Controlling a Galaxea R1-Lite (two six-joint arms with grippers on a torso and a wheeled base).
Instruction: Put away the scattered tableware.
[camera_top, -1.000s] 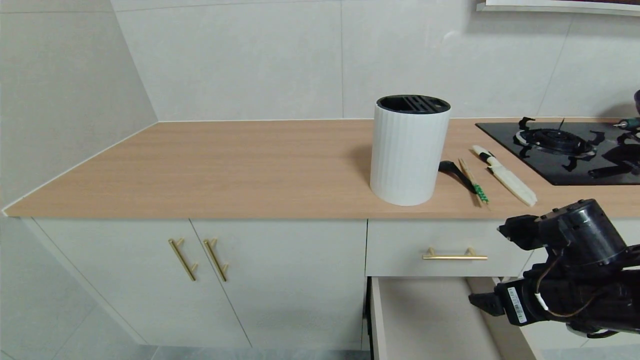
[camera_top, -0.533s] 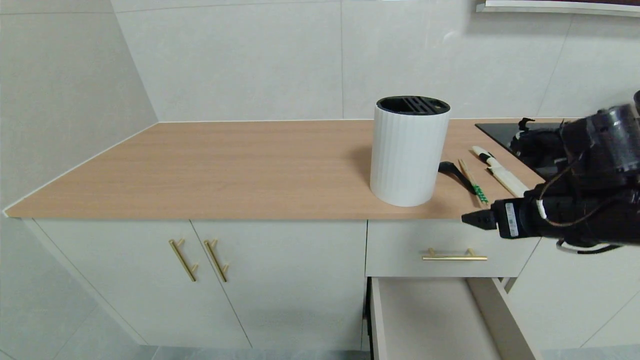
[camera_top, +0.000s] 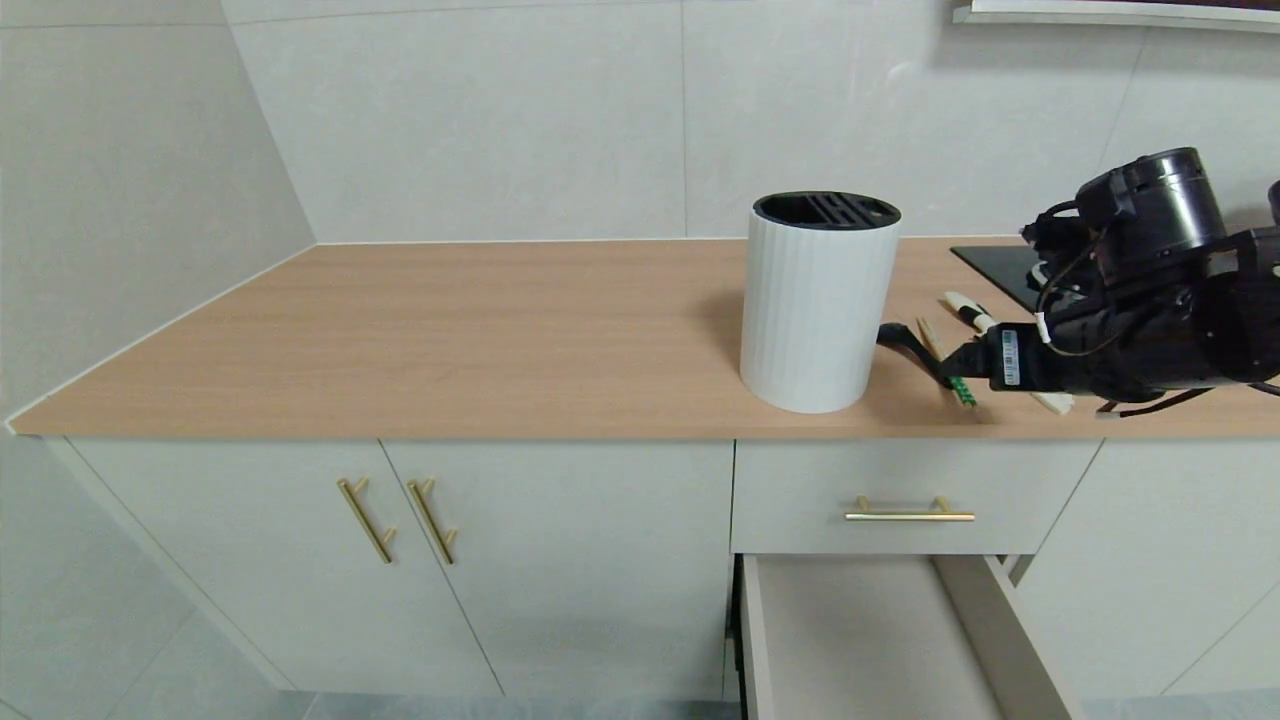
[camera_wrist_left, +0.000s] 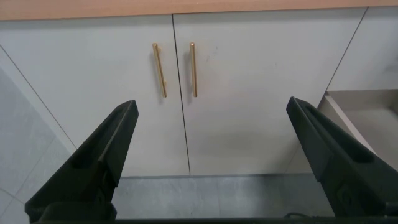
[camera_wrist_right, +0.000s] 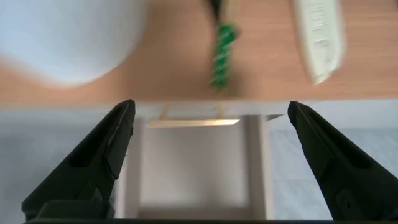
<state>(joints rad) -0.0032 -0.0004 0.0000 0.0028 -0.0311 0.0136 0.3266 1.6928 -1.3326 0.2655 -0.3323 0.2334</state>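
— Right gripper (camera_wrist_right: 210, 104) hangs over the front edge of the counter (camera_top: 450, 330), fingers spread wide with nothing between them. Under it lie the chopsticks (camera_wrist_right: 221, 53) with the green band, and just beside them the knife (camera_wrist_right: 318, 37) in its pale sheath.

— And the left gripper (camera_wrist_left: 211, 102)?

— Also wide open and empty, down in front of the cabinet doors (camera_wrist_left: 177, 93), well apart from the tableware.

— Where could it go wrong?

— The chopsticks lie flat on the wood, their banded end near the front edge. Closing from above could pinch only one stick, or skid both. A nudge toward that edge would likely send them into the open drawer (camera_top: 860, 640) below, or onto the floor.

— What about the neighbours?

— A black spoon (camera_top: 905, 338) lies against or just beside the chopsticks, on the side of the white holder (camera_top: 818, 300); I cannot tell if they touch. With the jaws this wide, one finger may catch the spoon or the knife and drag it along.

— And the holder itself?

— It stands upright near the front edge, close to the spoon, so an arm swinging in low could bump it. The slots in its black top look narrow, and I judge a tilted stick might jam at the rim rather than drop in.
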